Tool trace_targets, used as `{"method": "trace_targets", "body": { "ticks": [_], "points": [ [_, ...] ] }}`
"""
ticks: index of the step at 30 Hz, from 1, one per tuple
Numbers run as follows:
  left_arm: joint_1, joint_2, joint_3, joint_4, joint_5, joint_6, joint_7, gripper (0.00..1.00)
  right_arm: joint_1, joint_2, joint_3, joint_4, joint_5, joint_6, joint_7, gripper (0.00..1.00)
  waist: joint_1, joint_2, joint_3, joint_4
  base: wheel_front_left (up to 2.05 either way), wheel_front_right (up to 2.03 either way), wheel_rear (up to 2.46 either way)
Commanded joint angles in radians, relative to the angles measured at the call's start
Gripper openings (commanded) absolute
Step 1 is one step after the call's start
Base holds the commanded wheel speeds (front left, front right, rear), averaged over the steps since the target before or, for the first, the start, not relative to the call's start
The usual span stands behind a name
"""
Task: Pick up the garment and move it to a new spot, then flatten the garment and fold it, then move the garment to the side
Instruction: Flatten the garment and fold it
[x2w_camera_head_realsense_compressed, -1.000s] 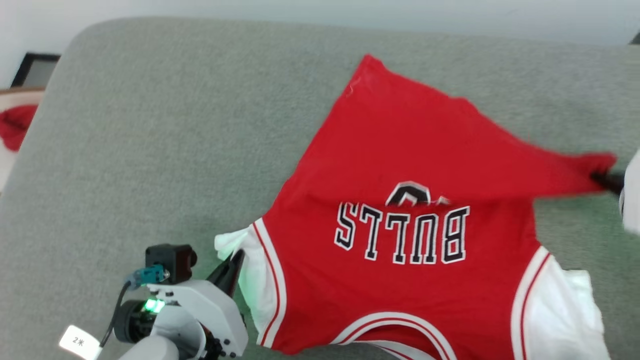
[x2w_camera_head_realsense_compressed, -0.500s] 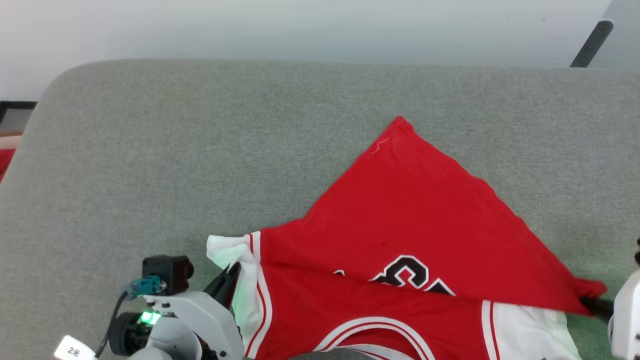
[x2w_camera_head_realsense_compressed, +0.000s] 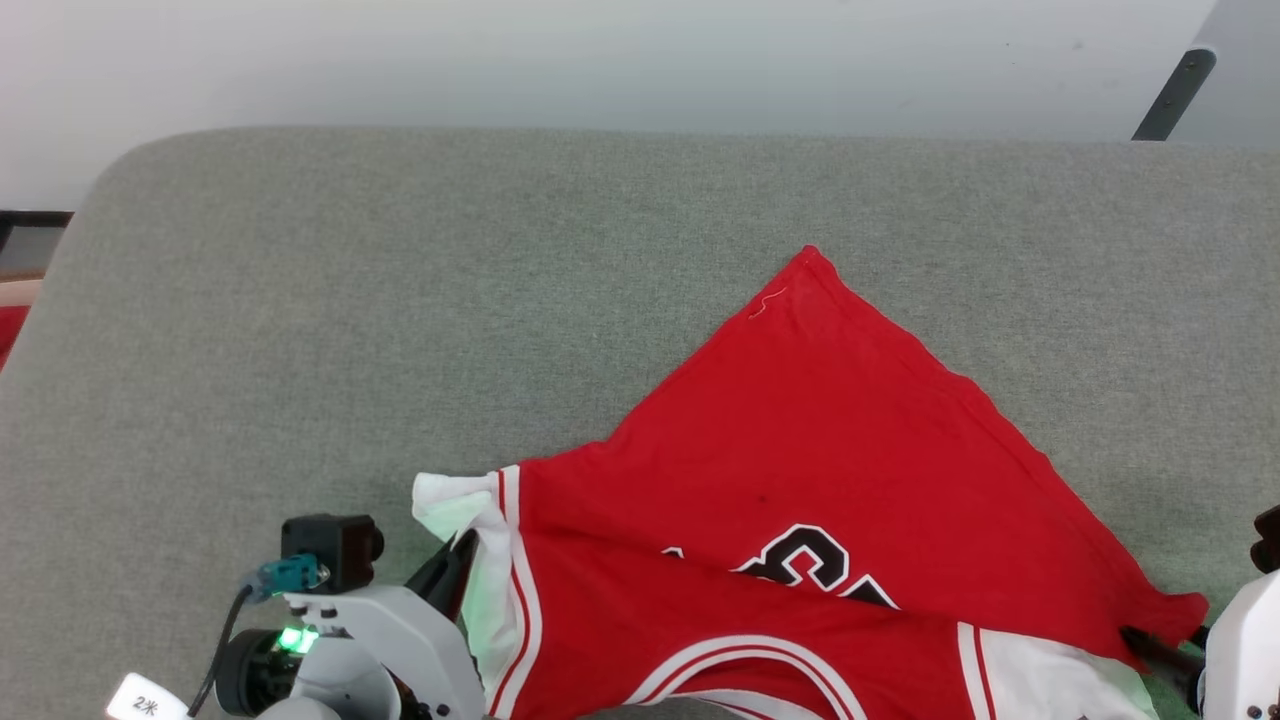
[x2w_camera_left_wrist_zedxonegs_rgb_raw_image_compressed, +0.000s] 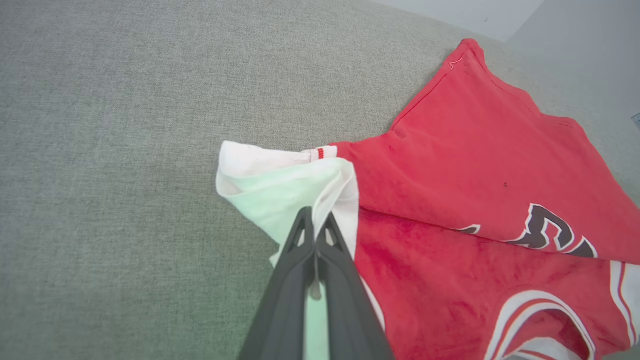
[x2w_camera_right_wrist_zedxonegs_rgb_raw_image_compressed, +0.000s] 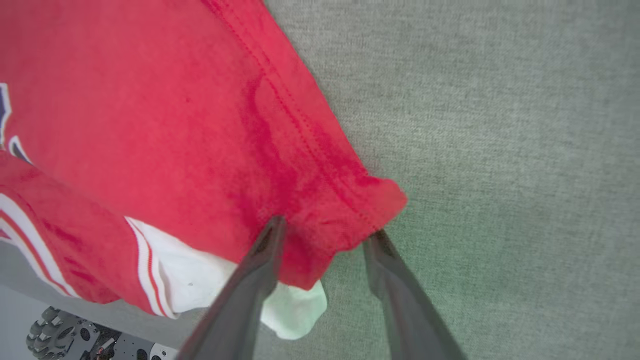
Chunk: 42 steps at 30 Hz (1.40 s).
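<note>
Readable Marks

On white tag (x2w_camera_head_realsense_compressed: 146, 706) at lower left of head view: "2" plus one small character, too small to tell. On red garment (x2w_camera_head_realsense_compressed: 850, 450): black white-outlined numeral (x2w_camera_head_realsense_compressed: 815, 560), half hidden under fold, unreadable

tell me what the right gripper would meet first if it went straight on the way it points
Most likely the garment: its red hem corner lies between the open fingers of the right gripper, with the grey cushion just beyond.

The garment (x2w_camera_head_realsense_compressed: 850, 450) is soft matt cloth, the covering (x2w_camera_head_realsense_compressed: 400, 300) beneath coarse woven fabric.
</note>
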Motion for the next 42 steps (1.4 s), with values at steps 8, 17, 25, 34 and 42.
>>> {"method": "trace_targets", "body": {
  "ticks": [8,17,25,34,42],
  "points": [
    [0.006,-0.003,-0.001,0.001,-0.006,-0.005,-0.006,0.0,-0.015,0.012,-0.008,-0.131,-0.017,0.0,0.023,1.0,0.0,0.0,0.006,0.004,0.0,0.0,0.0],
    [-0.024,-0.025,-0.02,0.008,0.006,-0.02,-0.004,0.0,-0.224,-0.042,0.123,-0.16,-0.056,0.0,-0.048,1.0,0.0,0.0,0.022,0.044,0.0,0.0,0.0],
    [-0.088,-0.073,-0.056,0.039,0.022,-0.059,0.006,0.0,-0.521,-0.095,0.299,0.096,-0.039,0.0,-0.152,1.0,0.0,0.0,0.06,0.124,0.0,0.0,0.0],
    [-0.163,-0.151,-0.1,0.104,0.037,-0.115,0.001,0.0,-0.792,-0.13,0.485,0.431,0.009,0.0,-0.178,1.0,0.0,0.0,0.106,0.231,0.0,0.0,0.0],
    [-0.209,-0.206,-0.13,0.161,0.042,-0.159,-0.007,0.0,-0.936,-0.146,0.634,0.646,0.045,0.0,-0.161,1.0,0.0,0.0,0.145,0.307,0.0,0.0,0.0]
  ]
}}
